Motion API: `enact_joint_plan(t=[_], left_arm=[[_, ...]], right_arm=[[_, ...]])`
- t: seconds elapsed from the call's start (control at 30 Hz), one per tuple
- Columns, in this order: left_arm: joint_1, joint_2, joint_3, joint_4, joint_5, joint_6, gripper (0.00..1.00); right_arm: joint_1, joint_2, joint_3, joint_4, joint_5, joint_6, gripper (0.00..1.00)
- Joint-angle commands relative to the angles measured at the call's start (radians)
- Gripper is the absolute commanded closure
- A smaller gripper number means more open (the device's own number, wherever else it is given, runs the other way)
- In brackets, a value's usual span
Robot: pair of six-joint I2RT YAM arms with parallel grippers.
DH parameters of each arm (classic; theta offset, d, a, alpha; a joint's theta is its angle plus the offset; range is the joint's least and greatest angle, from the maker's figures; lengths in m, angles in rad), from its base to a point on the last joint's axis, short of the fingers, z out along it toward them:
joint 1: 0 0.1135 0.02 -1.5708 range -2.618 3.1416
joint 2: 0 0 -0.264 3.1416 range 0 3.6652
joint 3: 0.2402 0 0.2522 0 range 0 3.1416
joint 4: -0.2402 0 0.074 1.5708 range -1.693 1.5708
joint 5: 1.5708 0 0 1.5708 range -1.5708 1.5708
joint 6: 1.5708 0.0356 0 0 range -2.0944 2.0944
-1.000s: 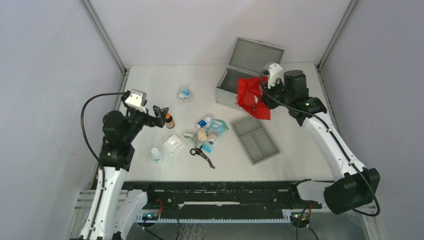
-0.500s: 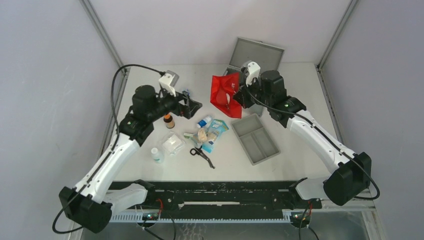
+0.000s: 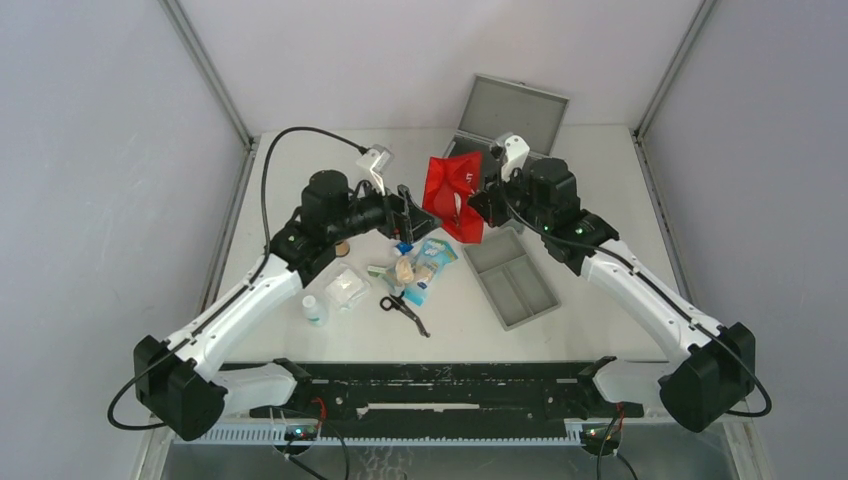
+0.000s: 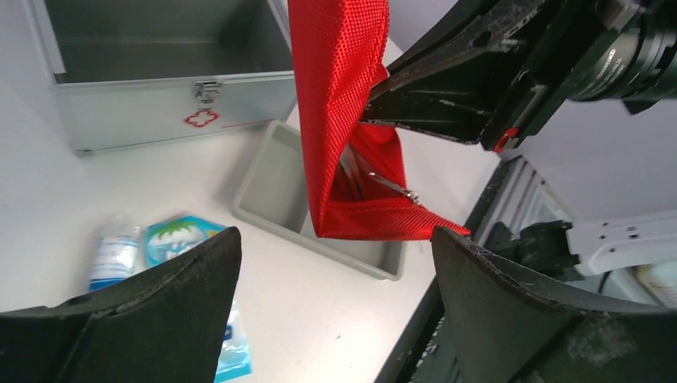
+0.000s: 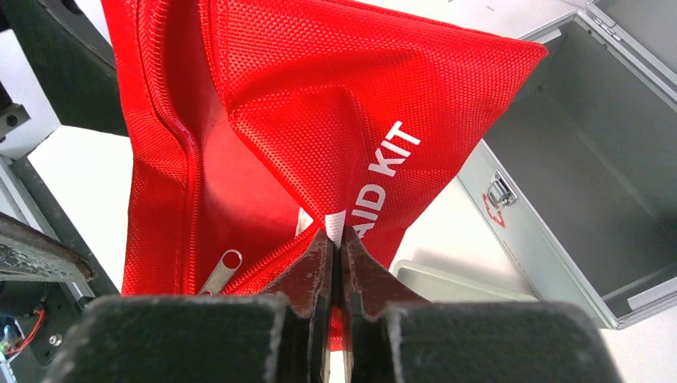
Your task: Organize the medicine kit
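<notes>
grey metal medicine box (image 4: pixel 160 104) lies crosswise, latch toward you.
right claw (image 5: pixel 335 239) clamps red fabric pouch (image 5: pixel 319 120); left claw (image 4: pixel 334 235) gapes, empty.

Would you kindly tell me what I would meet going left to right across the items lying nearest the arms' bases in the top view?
small white bottle → white packet → black scissors → grey three-compartment tray

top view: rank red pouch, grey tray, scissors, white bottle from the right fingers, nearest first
1. red pouch, pinched in the right fingers
2. grey tray, right of centre
3. scissors, table centre
4. white bottle, far left
</notes>
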Motion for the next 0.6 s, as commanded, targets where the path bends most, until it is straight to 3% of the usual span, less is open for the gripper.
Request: enact_joint_plan(t=[0.0,0.1,0.27,0.43,0.57], left_arm=[[-0.003,0.014,0.042,0.105,0.044,-0.157,0.08],[-0.003,0.04,0.052,0.101,0.03,-0.216,0.1],[-0.004,0.075,0.044,0.11,0.038,-0.281,0.31],[-0.013,0.072,0.019,0.131,0.017,-0.28,0.35],[-0.025,0.091,0.049,0.113,0.016,-0.22,0.51]], right_arm=[[0.026,-0.043,-0.017,0.114,0.057,0.045,1.0],[0.047,-0.045,-0.026,0.13,0.092,0.046,1.0],[0.064,-0.042,-0.028,0.129,0.175,0.049,1.0],[0.059,-0.05,-0.037,0.128,0.245,0.076,1.0],[0.06,-0.048,-0.037,0.124,0.251,0.098,1.0]])
